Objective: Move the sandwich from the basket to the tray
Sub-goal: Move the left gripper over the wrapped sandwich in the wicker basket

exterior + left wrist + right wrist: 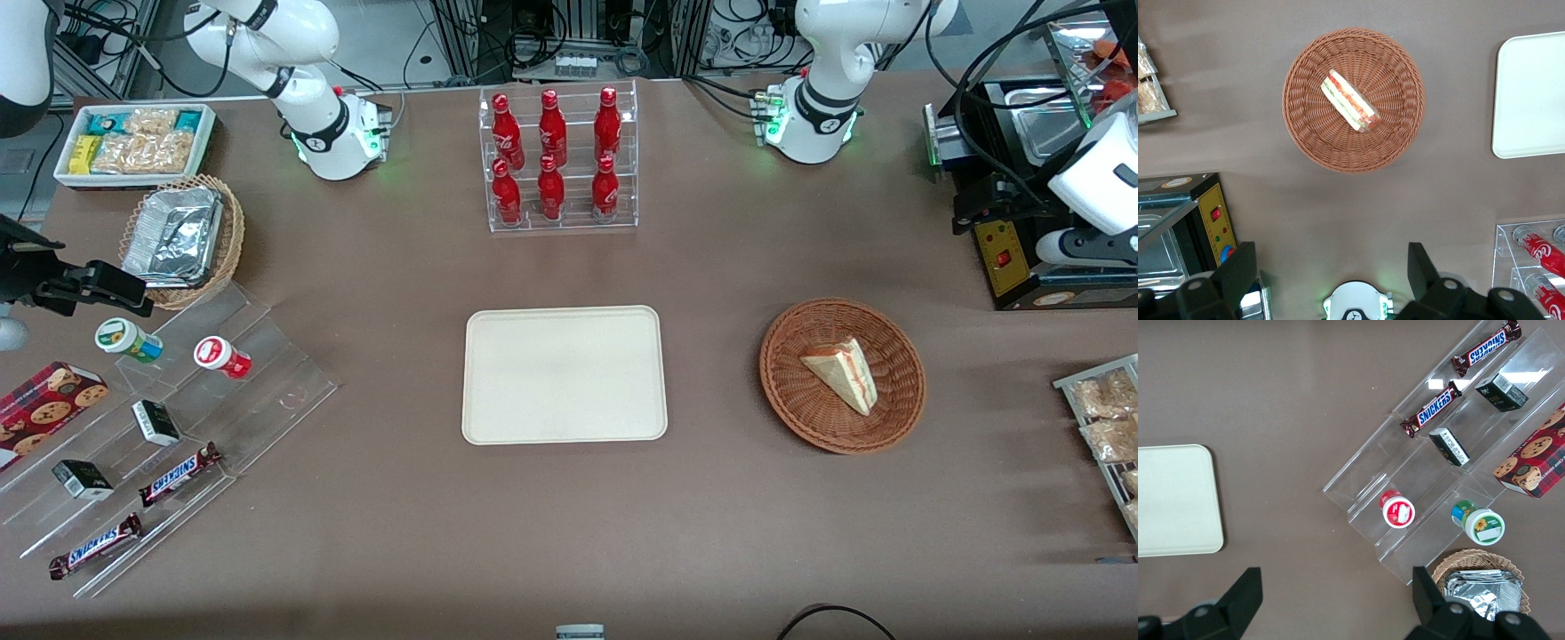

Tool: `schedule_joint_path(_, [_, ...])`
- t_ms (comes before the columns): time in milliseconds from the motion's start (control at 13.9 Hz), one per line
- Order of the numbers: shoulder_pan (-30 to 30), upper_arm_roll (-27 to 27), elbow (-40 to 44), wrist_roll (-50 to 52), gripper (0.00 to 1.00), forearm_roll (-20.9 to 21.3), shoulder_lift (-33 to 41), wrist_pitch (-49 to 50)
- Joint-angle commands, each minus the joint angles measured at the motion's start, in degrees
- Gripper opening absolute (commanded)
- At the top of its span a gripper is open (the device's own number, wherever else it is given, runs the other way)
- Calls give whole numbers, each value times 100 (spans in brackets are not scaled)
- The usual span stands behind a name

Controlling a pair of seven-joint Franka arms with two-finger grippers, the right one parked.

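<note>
My tool (pixel 1331 280) hangs high above the tabletop (pixel 569 533), released, its two fingers (pixel 1238 270) spread wide with nothing between them. Seen from the wrist camera, the basket (pixel 1305 127) lies well below the tool and a little ahead of it, so I judge the coming move as a forward shift and then a long straight descent.

The sandwich (pixel 843 373) lies in the basket, roughly at its centre, resting on its side. In the wrist view its cut edge faces up, showing red and green filling between pale bread, and its long axis runs on a diagonal to the line between my fingers. I would judge that a wrist turn is needed first, so the fingers close across the narrow thickness and not along the length.

The basket holds only the sandwich. The tray (pixel 498 418) sits beside the basket, toward the parked arm's end of the tabletop, with a strip of bare tabletop between them; it carries nothing. Farther from the front camera than the tray stands a clear rack of red cola bottles (pixel 556 160), well apart from the basket.
</note>
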State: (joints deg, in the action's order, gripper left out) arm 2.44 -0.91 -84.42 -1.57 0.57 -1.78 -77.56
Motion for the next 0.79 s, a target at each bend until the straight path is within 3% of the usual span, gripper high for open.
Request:
schedule_joint_path(0, [11,-6,-39,52,100,57,-15,-40])
schedule_joint_path(289, [11,3,-258,445,100,110,-103,-223])
schedule_joint_path(722, [28,-15,-2453,2790,100,22,389,-2524])
